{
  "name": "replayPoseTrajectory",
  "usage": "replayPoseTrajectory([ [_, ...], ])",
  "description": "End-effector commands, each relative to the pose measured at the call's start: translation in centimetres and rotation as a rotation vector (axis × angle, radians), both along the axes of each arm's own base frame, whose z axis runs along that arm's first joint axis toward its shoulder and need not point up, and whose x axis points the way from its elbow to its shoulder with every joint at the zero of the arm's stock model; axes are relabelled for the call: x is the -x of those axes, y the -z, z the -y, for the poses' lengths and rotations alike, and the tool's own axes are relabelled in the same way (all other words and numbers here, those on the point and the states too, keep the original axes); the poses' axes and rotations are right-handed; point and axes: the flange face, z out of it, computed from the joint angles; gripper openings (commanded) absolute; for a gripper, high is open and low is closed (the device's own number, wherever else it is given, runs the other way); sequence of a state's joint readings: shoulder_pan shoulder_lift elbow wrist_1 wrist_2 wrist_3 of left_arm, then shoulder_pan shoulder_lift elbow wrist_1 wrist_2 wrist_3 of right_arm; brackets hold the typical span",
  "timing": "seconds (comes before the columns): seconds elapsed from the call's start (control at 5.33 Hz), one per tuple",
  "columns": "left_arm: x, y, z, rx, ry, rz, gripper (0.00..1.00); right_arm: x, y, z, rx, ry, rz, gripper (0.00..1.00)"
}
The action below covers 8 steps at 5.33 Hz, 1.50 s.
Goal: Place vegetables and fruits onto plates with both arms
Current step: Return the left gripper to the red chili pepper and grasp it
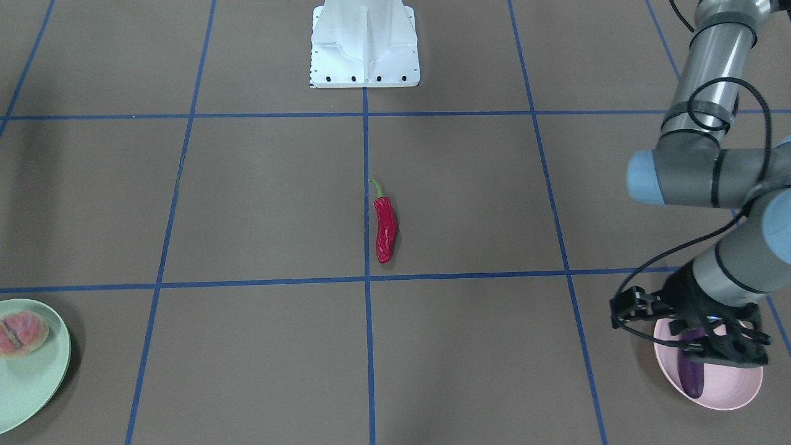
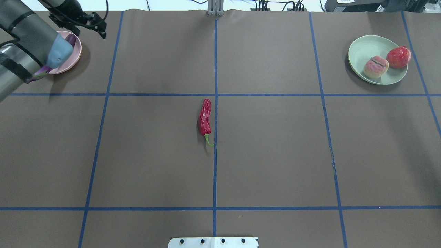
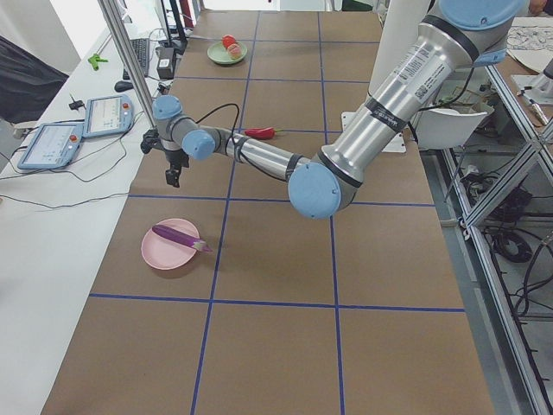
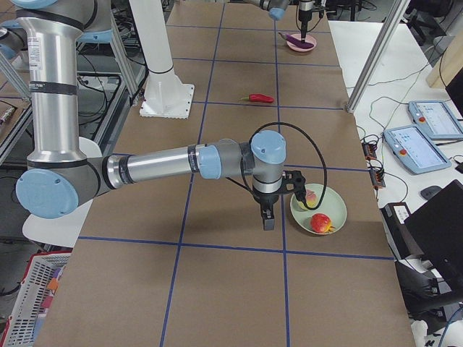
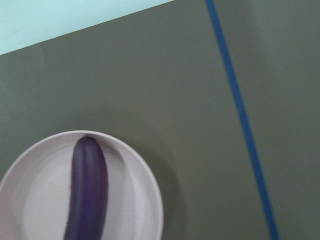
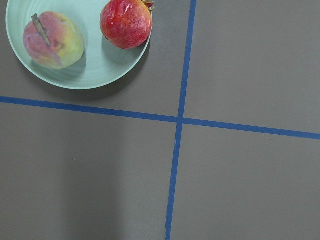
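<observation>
The purple eggplant [image 1: 691,374] lies on the pale pink plate [image 1: 735,389], also seen in the left wrist view [image 5: 89,190]. My left gripper [image 1: 710,346] hangs beside that plate, open and empty, clear of the eggplant. The red chili [image 1: 384,230] lies alone at the table's middle [image 2: 205,119]. The mint green plate [image 2: 361,51] holds the peach-like fruit [image 2: 376,67] and the red bumpy fruit [image 2: 398,57]. My right gripper [image 4: 268,219] hovers beside the green plate [image 4: 333,206]. It is open.
The white base block [image 1: 364,49] stands at the robot's side of the table. Blue tape lines [image 2: 215,155] divide the brown surface into squares. The pink plate sits near the table's far edge [image 5: 75,35].
</observation>
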State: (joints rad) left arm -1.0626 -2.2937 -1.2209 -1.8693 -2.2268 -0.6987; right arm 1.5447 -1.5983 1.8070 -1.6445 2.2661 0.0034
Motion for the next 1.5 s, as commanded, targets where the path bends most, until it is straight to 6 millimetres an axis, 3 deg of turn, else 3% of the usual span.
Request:
replayPoseTrajectory([
  [0.0,-14.0,10.8,-6.0,0.102,0.035,-0.081,1.0,0.0,-0.1,-0.1,0.0,0.0,0.001,1.0],
  [0.19,-20.5,13.9,-10.1,0.132,0.062,-0.079,1.0,0.0,-0.1,-0.1,0.0,0.0,0.001,1.0],
  [0.38,-25.1,14.9,-13.5,0.165,0.081,-0.07,1.0,0.0,-0.1,-0.1,0.0,0.0,0.001,1.0],
  [0.56,-28.9,14.7,-16.2,0.171,0.076,-0.043,1.0,0.0,-0.1,-0.1,0.001,0.0,0.001,1.0],
  [0.94,-30.5,14.0,-18.0,0.231,0.056,0.061,0.94,0.0,0.0,-0.1,0.001,-0.001,0.003,1.0],
  [1.12,-30.6,14.4,-18.1,0.237,0.051,0.079,0.83,0.0,0.0,0.0,-0.001,-0.001,0.003,1.0],
  [1.31,-31.2,14.2,-18.8,0.238,0.041,0.085,0.78,0.0,-0.1,-0.1,0.001,-0.001,0.001,1.0],
])
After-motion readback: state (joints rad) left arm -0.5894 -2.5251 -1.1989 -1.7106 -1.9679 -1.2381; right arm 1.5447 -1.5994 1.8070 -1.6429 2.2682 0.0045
